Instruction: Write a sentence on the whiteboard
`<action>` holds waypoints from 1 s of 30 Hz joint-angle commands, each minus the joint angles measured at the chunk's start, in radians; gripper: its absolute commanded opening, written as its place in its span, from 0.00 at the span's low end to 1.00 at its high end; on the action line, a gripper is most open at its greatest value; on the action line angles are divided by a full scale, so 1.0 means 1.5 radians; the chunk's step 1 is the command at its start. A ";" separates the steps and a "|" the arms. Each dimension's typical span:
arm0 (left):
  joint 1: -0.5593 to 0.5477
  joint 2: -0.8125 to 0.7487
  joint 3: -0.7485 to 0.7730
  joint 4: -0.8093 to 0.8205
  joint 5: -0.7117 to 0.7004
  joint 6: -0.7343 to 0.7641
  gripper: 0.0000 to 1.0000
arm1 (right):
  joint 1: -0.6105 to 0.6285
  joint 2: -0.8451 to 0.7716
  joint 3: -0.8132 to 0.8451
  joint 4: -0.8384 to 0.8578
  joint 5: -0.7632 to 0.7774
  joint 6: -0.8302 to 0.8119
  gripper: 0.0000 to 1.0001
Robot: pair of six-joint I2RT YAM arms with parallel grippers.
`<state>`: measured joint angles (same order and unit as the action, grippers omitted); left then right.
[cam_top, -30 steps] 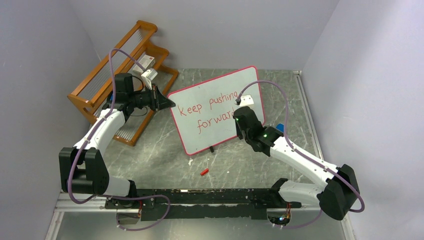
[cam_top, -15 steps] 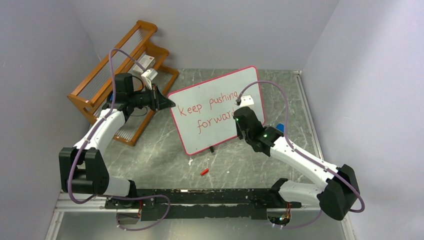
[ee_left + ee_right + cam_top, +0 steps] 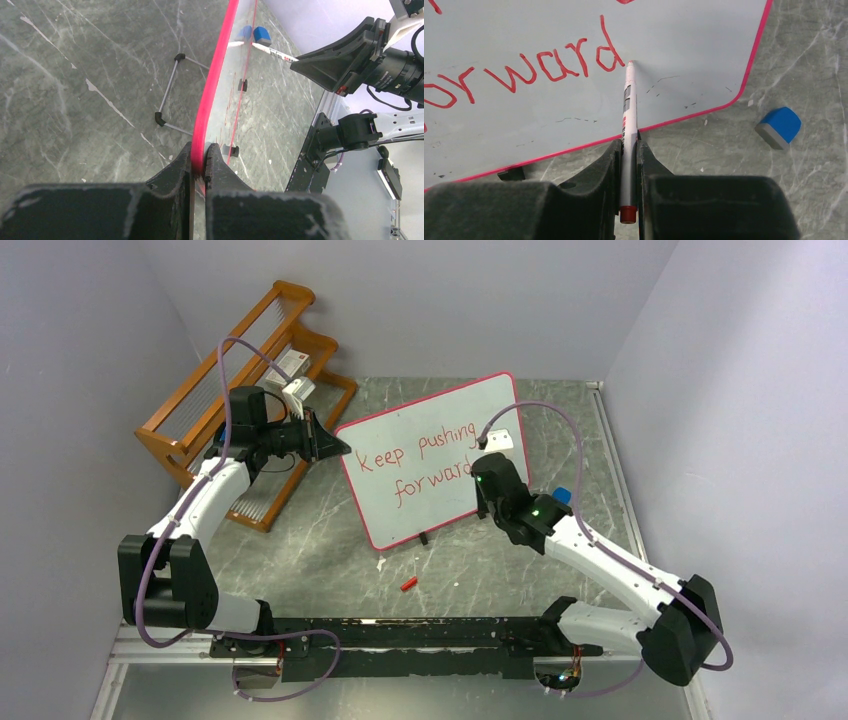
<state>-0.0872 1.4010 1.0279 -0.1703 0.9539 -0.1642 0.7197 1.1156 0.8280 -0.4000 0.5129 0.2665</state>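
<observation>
Whiteboard (image 3: 420, 515), one, stands propped mid-desk (image 3: 300, 540), bearing one sentence (image 3: 420, 462) of three red words in two lines; left tool (image 3: 200, 160) pinches its red edge; right tool (image 3: 630, 142) pinches one marker (image 3: 628, 105), tip at the board beside the last letter; one blue eraser (image 3: 780, 127) and one red cap (image 3: 408, 584) lie on the desk.

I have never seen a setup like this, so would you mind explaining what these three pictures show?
Two robot arms share a table. The wide picture looks down from above; the other two come from cameras on each wrist. The left gripper pinches the red edge of the whiteboard, steadying it. The right gripper holds a marker, tip by the last letter of the sentence, "Keep pushing forward". A blue eraser, a small red piece and a wooden rack sit nearby.
</observation>
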 commanded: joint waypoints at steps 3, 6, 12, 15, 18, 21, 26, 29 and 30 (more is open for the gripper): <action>-0.013 0.031 -0.013 -0.043 -0.112 0.087 0.05 | -0.010 -0.013 -0.008 0.003 0.016 0.004 0.00; -0.013 0.031 -0.013 -0.043 -0.113 0.087 0.05 | -0.012 -0.009 -0.009 0.011 0.013 0.004 0.00; -0.013 0.031 -0.014 -0.043 -0.111 0.087 0.05 | -0.017 0.004 -0.007 0.028 0.009 -0.003 0.00; -0.013 0.031 -0.012 -0.044 -0.111 0.089 0.05 | -0.022 0.011 -0.006 0.035 0.006 -0.006 0.00; -0.013 0.031 -0.014 -0.044 -0.111 0.089 0.05 | -0.024 0.017 -0.006 0.039 0.001 -0.007 0.00; -0.013 0.031 -0.014 -0.043 -0.111 0.088 0.05 | -0.027 0.022 -0.007 0.044 -0.005 -0.011 0.00; -0.013 0.031 -0.013 -0.044 -0.111 0.088 0.05 | -0.030 0.027 -0.006 0.049 -0.011 -0.015 0.00; -0.013 0.031 -0.013 -0.043 -0.111 0.088 0.05 | -0.032 0.029 -0.005 0.046 -0.015 -0.017 0.00; -0.013 0.030 -0.012 -0.043 -0.111 0.087 0.05 | -0.032 0.028 -0.004 0.044 -0.016 -0.016 0.00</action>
<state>-0.0883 1.4014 1.0294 -0.1734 0.9539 -0.1638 0.6842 1.1454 0.8234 -0.3595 0.5037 0.2485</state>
